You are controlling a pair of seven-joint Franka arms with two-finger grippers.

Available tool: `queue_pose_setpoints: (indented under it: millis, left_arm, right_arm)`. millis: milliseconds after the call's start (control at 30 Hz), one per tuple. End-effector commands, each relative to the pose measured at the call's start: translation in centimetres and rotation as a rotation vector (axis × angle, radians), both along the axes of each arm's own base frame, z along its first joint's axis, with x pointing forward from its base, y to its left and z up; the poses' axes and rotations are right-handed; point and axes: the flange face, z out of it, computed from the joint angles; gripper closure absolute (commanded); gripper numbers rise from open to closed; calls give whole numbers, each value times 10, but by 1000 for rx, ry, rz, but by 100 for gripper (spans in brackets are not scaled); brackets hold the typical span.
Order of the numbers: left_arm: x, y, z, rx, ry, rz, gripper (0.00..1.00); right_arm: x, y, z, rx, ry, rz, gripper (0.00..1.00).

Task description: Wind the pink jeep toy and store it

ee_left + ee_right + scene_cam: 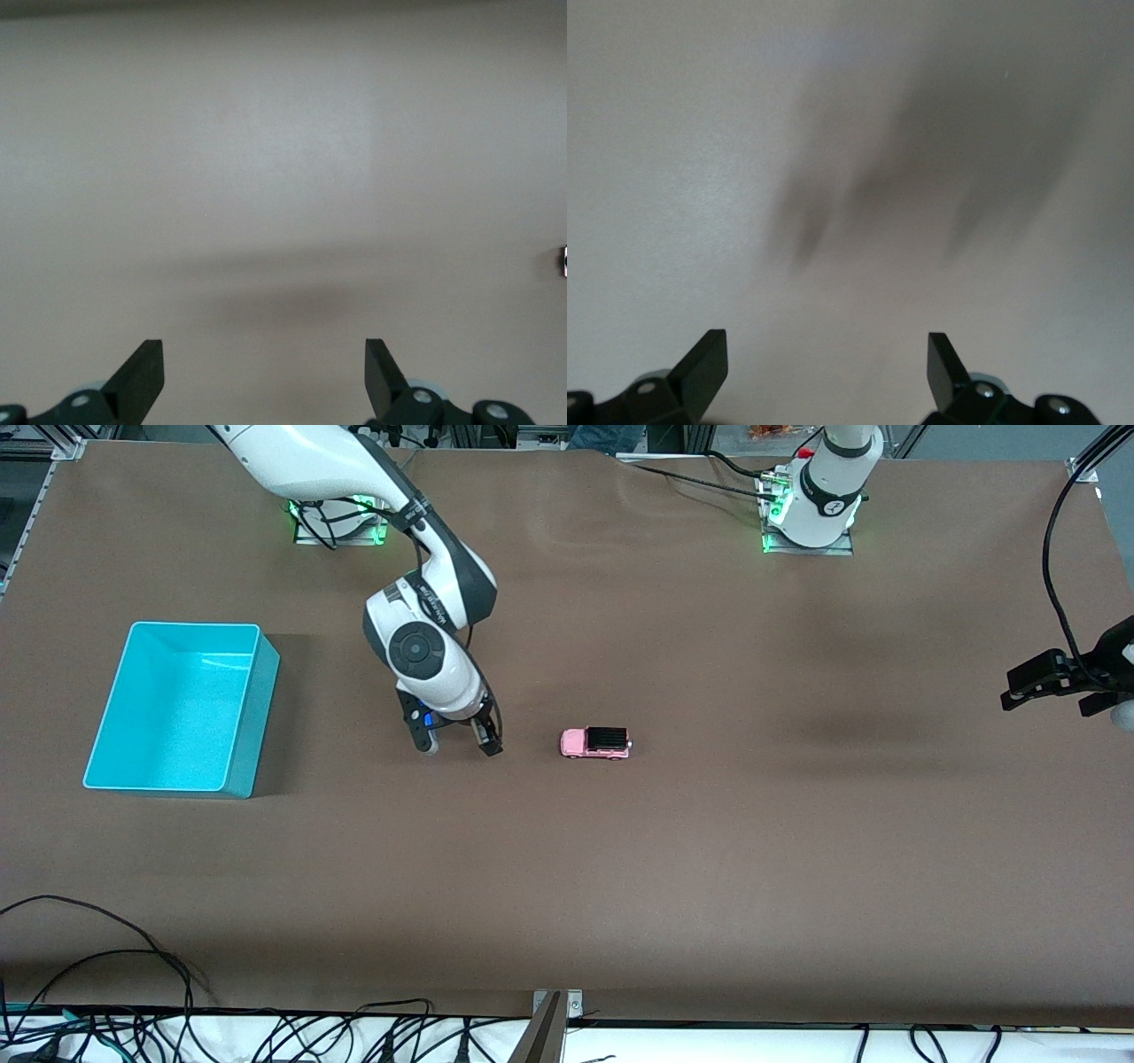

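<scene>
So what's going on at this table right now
Nothing is being held yet. The pink jeep sits on its wheels on the brown table, untouched. The right gripper is open and low over the table beside the jeep, on the side toward the teal bin, which looks empty. The left gripper is open too, waiting off at the left arm's end of the table.

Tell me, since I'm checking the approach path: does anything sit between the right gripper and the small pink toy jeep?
Nothing visible does. Only bare brown table separates the open right gripper from the small pink toy jeep beside it.
</scene>
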Motion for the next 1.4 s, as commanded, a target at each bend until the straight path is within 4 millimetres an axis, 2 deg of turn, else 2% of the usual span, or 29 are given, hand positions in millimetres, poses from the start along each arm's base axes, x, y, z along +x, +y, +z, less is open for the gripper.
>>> queue_pose_setpoints:
  millis: [0,100,400,534,734,1001,1101,1368]
  left_arm:
    - [-6,0,3,18,-4,1,0]
    - [-6,0,3,18,-4,1,0]
    - [-6,0,2,18,-3,1,0]
    - [-6,0,2,18,-3,1,0]
    - [-6,0,3,18,-4,1,0]
    - [-6,0,3,18,-3,1,0]
    - [-6,0,3,18,-4,1,0]
    - [-6,0,3,18,-4,1,0]
  right_arm:
    - [4,27,14,12,-2,-118,0]
    - [0,44,15,16,-5,-152,0]
    - [-29,93,-8,-17,4,-203,0]
    - [-45,120,-15,-15,10,-232,0]
    - [-38,141,-21,1,12,-341,0]
    - [-25,135,-22,8,-8,-371,0]
    - [-14,127,-20,18,-33,-389,0]
    - [-9,131,-16,70,-72,-396,0]
